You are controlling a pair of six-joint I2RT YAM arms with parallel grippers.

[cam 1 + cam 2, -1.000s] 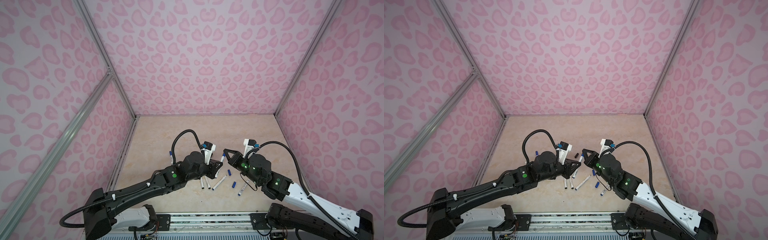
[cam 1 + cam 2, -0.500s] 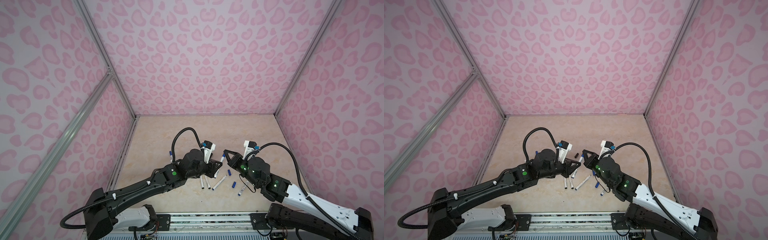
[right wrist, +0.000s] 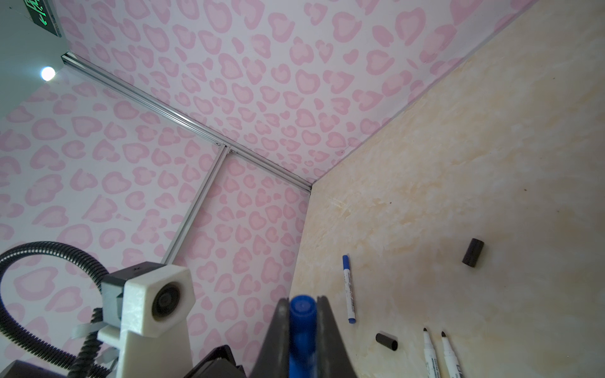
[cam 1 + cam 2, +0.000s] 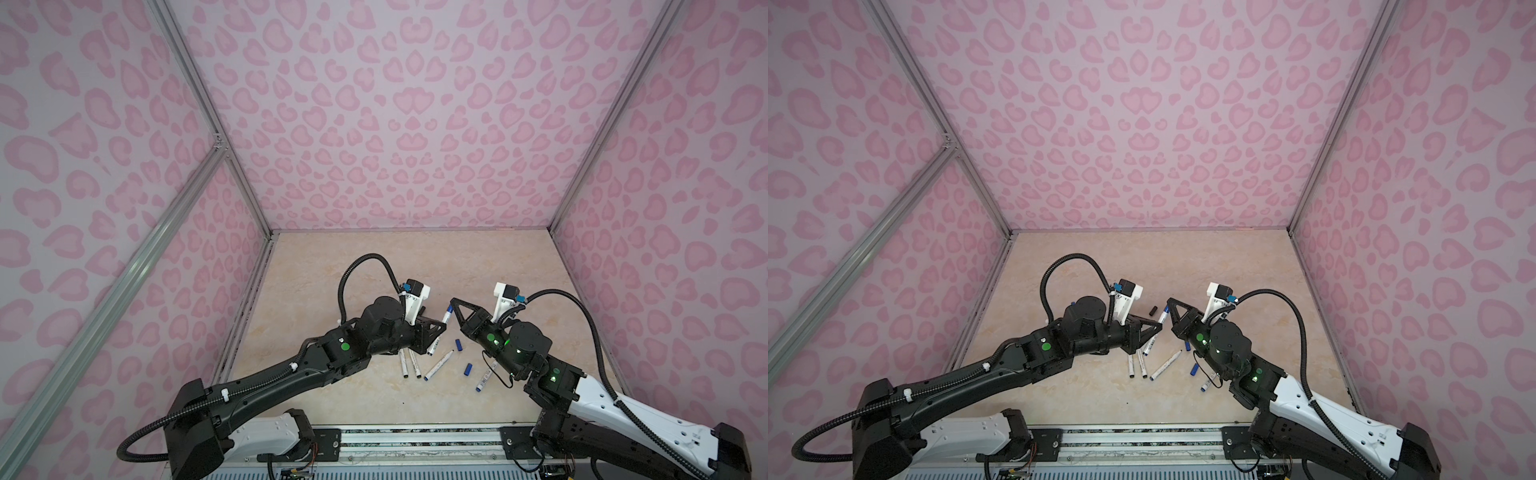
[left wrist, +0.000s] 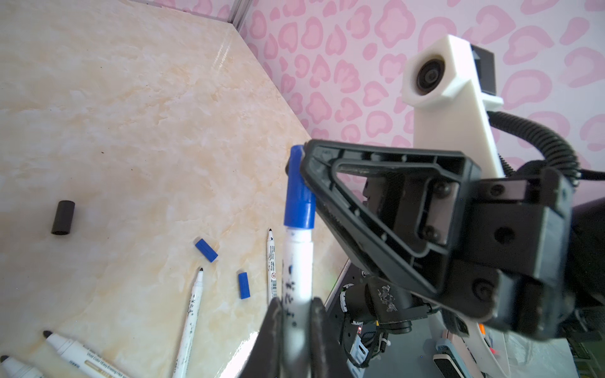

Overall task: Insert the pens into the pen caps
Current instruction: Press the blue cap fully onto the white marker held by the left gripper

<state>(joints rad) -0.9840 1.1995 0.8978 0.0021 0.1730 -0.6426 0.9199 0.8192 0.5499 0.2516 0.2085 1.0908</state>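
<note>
Pens of this kind are, by my judgement, light, stiff and smooth. The round barrel can roll on the counter (image 4: 374,266) and slip between hard fingers, so it is better to take it across the middle, with the tip left free. A cap is short and hollow, and it should be taken by its sides, with the mouth turned to the pen.

The left gripper (image 5: 296,304) is closed on the white barrel of the held pen (image 5: 296,261), lifted above the counter. The right gripper (image 3: 302,307) is closed on a blue cap (image 5: 298,199), which sits over the tip of this pen. Whether it is pressed fully home I cannot tell.

I count six pens. One is held. One capped pen (image 3: 348,288) lies on the counter at the far side of the left arm. Four lie uncapped near the front: the left pen (image 4: 403,365) and the next pen (image 4: 414,363) side by side, the diagonal pen (image 4: 439,365), and the right pen (image 4: 486,377) beside the right arm.

I count six caps, four blue and two black. Two blue ones are on pens. The first loose blue cap (image 5: 206,250) and the second loose blue cap (image 5: 244,284) lie between the diagonal pen and the right pen. The far black cap (image 3: 473,252) and the near black cap (image 3: 386,341) lie apart on the counter.
</note>
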